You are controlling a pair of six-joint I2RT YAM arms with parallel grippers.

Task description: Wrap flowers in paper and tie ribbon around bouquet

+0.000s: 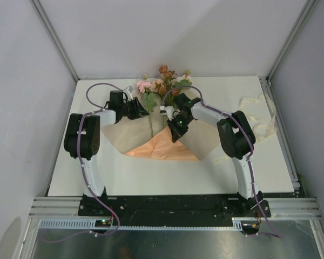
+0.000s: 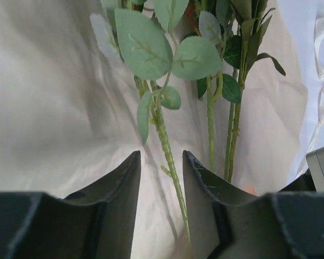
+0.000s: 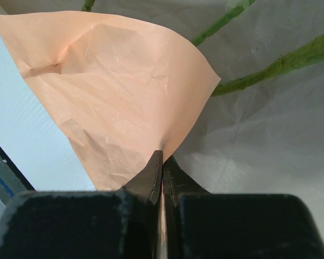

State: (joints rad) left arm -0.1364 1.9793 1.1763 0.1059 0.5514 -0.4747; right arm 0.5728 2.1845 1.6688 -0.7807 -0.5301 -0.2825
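- flowers [image 1: 164, 83]: lying on the paper, blooms at the far side of the table [image 1: 151, 181], stems pointing towards the arms; long axis runs far to near, down the middle of the sheet
- paper [image 1: 162, 148]: spread flat under the stems, pale face up at both sides, peach face showing where a flap is turned over at the near centre
- right gripper [image 3: 162, 156]: clenched on the tip of the peach flap, which is lifted off the sheet; the stems [image 3: 270, 70] lie beyond it, apart from the fingers
- left gripper [image 2: 161, 156]: jaws parted, grasping nothing; one stem [image 2: 167, 145] runs through the gap, contact not clear
- ribbon [image 1: 257, 116]: loose at the right far side of the table, well apart from both grippers, untouched
- judgement: the fold must carry the flap across the stem axis; right arm has the paper, left arm is nearer the stems to steady them
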